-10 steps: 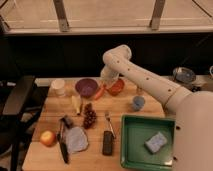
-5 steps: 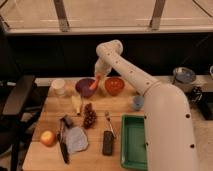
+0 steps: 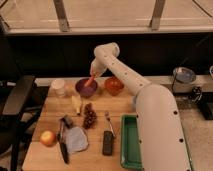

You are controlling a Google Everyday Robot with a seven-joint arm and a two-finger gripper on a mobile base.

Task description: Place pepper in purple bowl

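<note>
A: Where does the gripper stand?

B: At the far edge of the wooden table, just above the purple bowl, toward the bowl's one o'clock rim. The white arm reaches to it from the near right, its upper joint bent over the far edge.

A: And the pepper?

B: It hangs slanted from the gripper, whose fingers are opening at its upper end; its lower tip dips into the purple bowl. Whether the tip touches the bottom I cannot tell.

A: What lies around the bowl?

B: At its three o'clock, just beside, an orange-red bowl. At nine o'clock, a pale cup. At six o'clock, a yellowish piece and a dark red grape bunch.

A: And nearer to us?

B: At the table's seven o'clock, an apple; beside it a knife and a grey cloth. Toward the middle, a dark flat block and a fork. At four o'clock, a green tray, partly behind the arm.
</note>
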